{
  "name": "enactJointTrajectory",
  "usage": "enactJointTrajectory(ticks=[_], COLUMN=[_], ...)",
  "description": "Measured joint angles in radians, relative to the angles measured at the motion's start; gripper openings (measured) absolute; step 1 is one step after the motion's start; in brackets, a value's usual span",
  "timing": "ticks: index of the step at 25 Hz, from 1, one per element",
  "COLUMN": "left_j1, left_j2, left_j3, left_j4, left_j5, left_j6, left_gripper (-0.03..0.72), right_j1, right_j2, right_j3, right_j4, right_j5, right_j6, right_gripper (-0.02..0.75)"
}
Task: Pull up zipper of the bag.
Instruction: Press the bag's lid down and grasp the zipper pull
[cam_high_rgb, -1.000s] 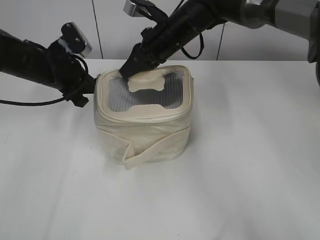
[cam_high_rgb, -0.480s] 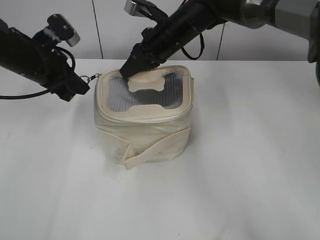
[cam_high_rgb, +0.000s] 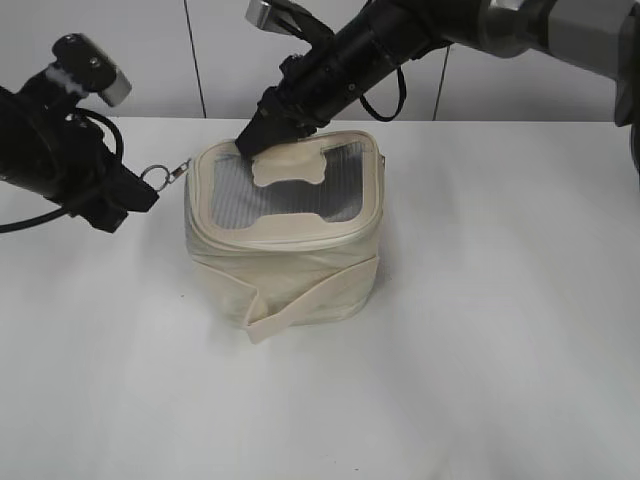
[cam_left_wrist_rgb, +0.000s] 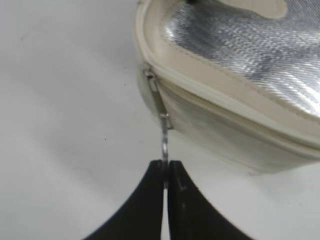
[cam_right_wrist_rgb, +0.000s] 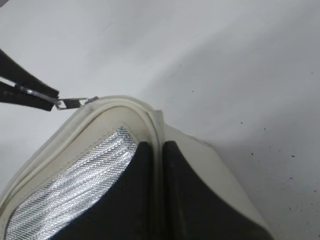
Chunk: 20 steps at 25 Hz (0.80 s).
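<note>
With the zipper (cam_left_wrist_rgb: 210, 87) looking closed along every stretch of lid rim in view, seemingly near the end of the job; far side of the rim hidden, so full closure not confirmed. Left gripper (cam_left_wrist_rgb: 165, 172) pressed together on a silver ring pull (cam_left_wrist_rgb: 164, 145), drawn taut away from the bag's corner. Right gripper (cam_right_wrist_rgb: 156, 165) pinching the lid rim at the far corner, apparently bracing the bag (cam_high_rgb: 285, 245). Slider (cam_left_wrist_rgb: 150, 75) seated at the corner just ahead of the left fingertips. Small, boxy, cream-coloured; grey mesh window (cam_high_rgb: 235, 190) in the lid, cream tab (cam_high_rgb: 293, 165) just below the right gripper, flat strap (cam_high_rgb: 310, 300) wrapped around the body.
</note>
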Motion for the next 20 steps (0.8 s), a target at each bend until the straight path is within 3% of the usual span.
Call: enactJointTrajectory(ticks=[7, 15, 20], left_j1=[-0.093, -0.116, -0.217], left_j2=[-0.084, -0.122, -0.123], left_j3=[0.106, 0.130, 0.169], left_j4=[0.000, -0.018, -0.021], left_j5=[-0.041, -0.018, 0.021], left_j6=[-0.002, -0.016, -0.019], left_gripper=[-0.004, -0.004, -0.004], right_j1=[0.001, 0.001, 0.000], right_j2=[0.000, 0.000, 0.000], right_j3=[0.000, 0.000, 0.000], right_j4=[0.003, -0.001, -0.010], right_j5=[0.014, 0.010, -0.002], right_j6=[0.024, 0.070, 0.083], right_gripper=[0.043, 0.042, 0.042])
